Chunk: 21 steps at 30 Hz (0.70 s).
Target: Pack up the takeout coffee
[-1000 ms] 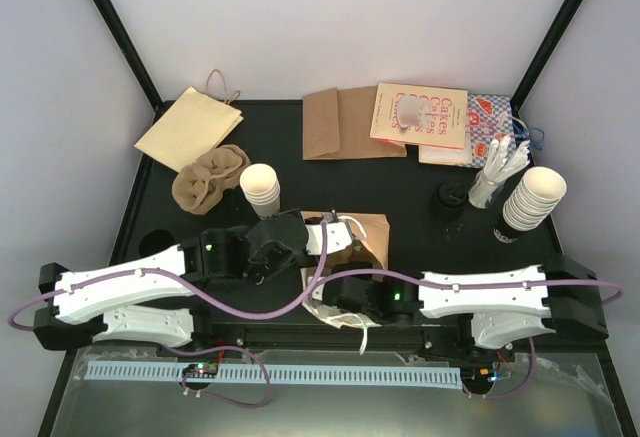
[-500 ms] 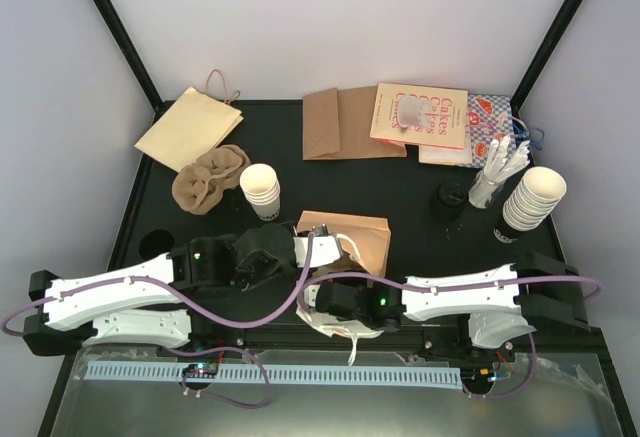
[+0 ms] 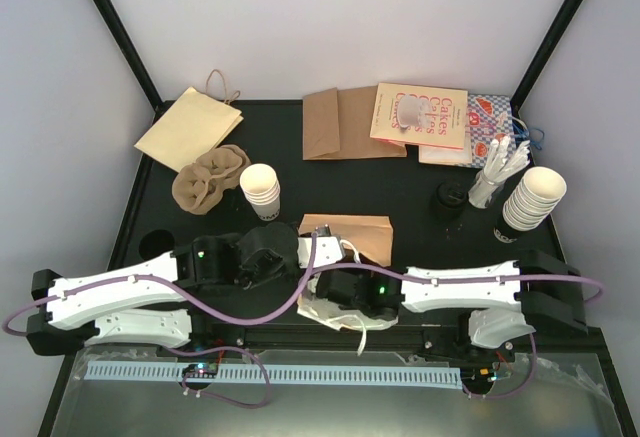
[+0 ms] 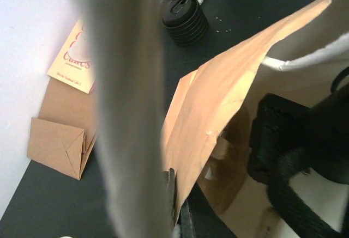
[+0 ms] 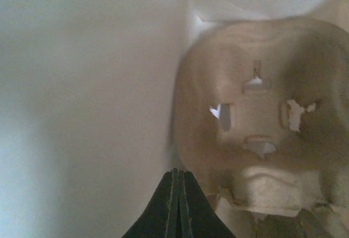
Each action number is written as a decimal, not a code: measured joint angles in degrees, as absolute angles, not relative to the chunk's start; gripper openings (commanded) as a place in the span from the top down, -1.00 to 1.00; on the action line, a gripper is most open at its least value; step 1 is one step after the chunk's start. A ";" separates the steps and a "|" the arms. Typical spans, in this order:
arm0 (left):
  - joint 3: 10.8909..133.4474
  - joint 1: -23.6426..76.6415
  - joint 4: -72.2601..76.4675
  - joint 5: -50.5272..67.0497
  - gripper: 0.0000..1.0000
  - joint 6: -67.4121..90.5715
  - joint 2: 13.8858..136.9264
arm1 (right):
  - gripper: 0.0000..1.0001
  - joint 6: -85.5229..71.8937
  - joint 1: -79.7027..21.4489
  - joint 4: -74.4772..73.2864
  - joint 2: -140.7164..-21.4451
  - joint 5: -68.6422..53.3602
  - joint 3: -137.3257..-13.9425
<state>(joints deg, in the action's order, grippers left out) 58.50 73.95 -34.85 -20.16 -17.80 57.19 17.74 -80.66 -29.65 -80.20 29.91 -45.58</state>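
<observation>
My left gripper (image 4: 177, 211) pinches the paper bag (image 3: 350, 232) rim at lower centre, propping its mouth open. My right gripper (image 5: 175, 181), jaws together and empty, reaches inside beside the pulp tray (image 5: 256, 129). The takeout coffee shows nowhere.

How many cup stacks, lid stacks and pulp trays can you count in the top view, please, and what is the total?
Cup stacks: 2
Lid stacks: 2
Pulp trays: 1
Total: 5
</observation>
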 measured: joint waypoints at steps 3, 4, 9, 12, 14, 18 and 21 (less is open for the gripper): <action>58.70 73.87 -35.09 -19.75 0.97 -17.56 57.39 | 0.98 18.24 -78.30 -30.37 -79.99 29.98 -46.09; 58.70 73.84 -35.18 -19.59 0.97 -17.47 57.39 | 0.98 18.41 -77.65 -30.59 -79.99 29.95 -46.22; 58.70 73.84 -35.48 -18.44 0.97 -17.17 57.39 | 0.98 19.66 -75.81 -31.35 -80.18 29.78 -46.92; 58.70 73.84 -35.64 -17.82 0.97 -17.12 57.39 | 0.98 20.51 -75.13 -31.29 -81.21 29.54 -47.24; 58.70 73.84 -35.68 -17.52 0.97 -17.10 57.39 | 0.98 20.99 -74.87 -31.20 -82.08 29.36 -47.31; 58.70 73.82 -35.75 -16.93 0.97 -17.10 57.39 | 0.98 22.02 -74.02 -30.37 -84.31 28.62 -47.35; 58.70 73.82 -35.92 -16.45 0.97 -17.10 57.41 | 0.98 22.81 -72.84 -29.56 -85.73 27.86 -47.35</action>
